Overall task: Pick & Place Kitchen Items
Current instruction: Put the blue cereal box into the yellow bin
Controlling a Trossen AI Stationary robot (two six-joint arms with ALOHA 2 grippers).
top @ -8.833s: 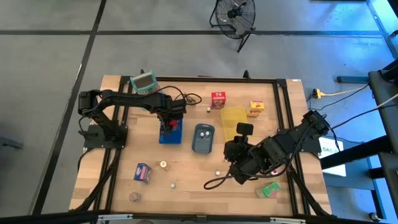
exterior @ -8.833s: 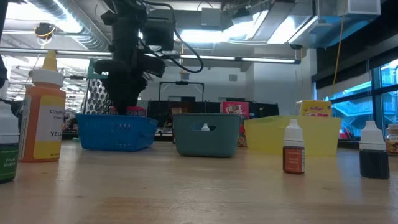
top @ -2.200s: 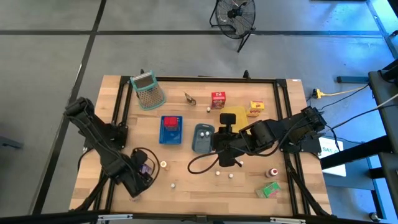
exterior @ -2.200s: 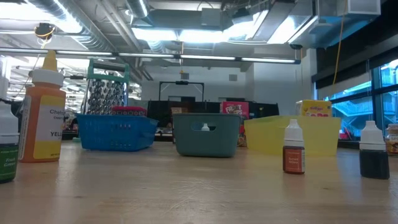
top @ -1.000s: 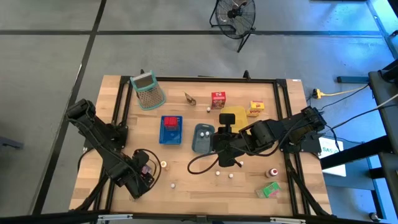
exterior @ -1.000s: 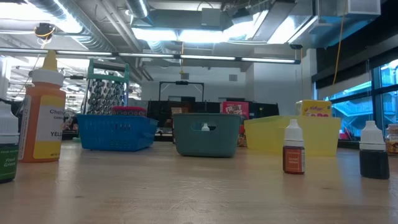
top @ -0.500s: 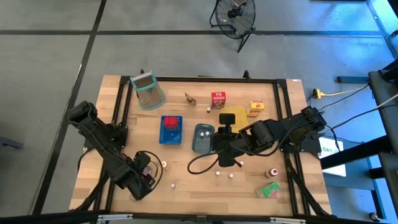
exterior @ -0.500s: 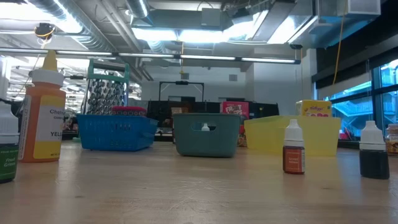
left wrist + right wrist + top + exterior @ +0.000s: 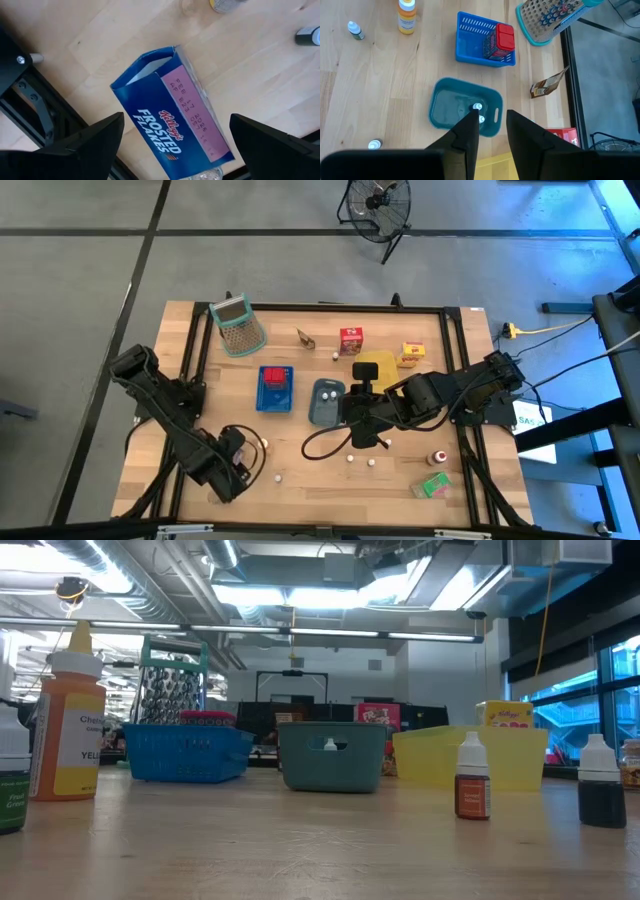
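A: Largest fixtures first, please.

B: Wooden table (image 9: 300, 430). Left arm reaching to the near-left corner; right arm stretched in from the right side toward the middle. Green-rimmed mesh grater (image 9: 238, 326) at the far left. Then three trays in a row across the middle: blue tray (image 9: 274, 390) on the left, grey-blue tray (image 9: 326, 402) in the centre, yellow tray (image 9: 374, 368) to its right, partly under the right arm.

A: Grippers?

B: Left gripper (image 9: 172, 137): fingers spread wide, hanging over a blue-purple Frosted Flakes carton (image 9: 172, 125) lying flat on the table near the left edge; the carton sits between the fingers, not pinched. Right gripper (image 9: 492, 127): above the right rim of the grey-blue tray, fingers a narrow gap apart; nothing visible between them, though the view there is poor.

A: Cartons?

B: Red carton (image 9: 504, 39) inside the blue tray. A second red carton (image 9: 350, 340) and a yellow carton (image 9: 411, 355) at the far side. Green carton (image 9: 433, 485) near right.

A: Small stock?

B: Red-capped bottle (image 9: 437, 457) just beyond the green carton. Small white bottle (image 9: 477, 107) inside the grey-blue tray. Orange bottle (image 9: 68, 730) and dropper bottles (image 9: 471, 790) standing on the near table in the low view. White round pieces (image 9: 360, 460) near the centre.
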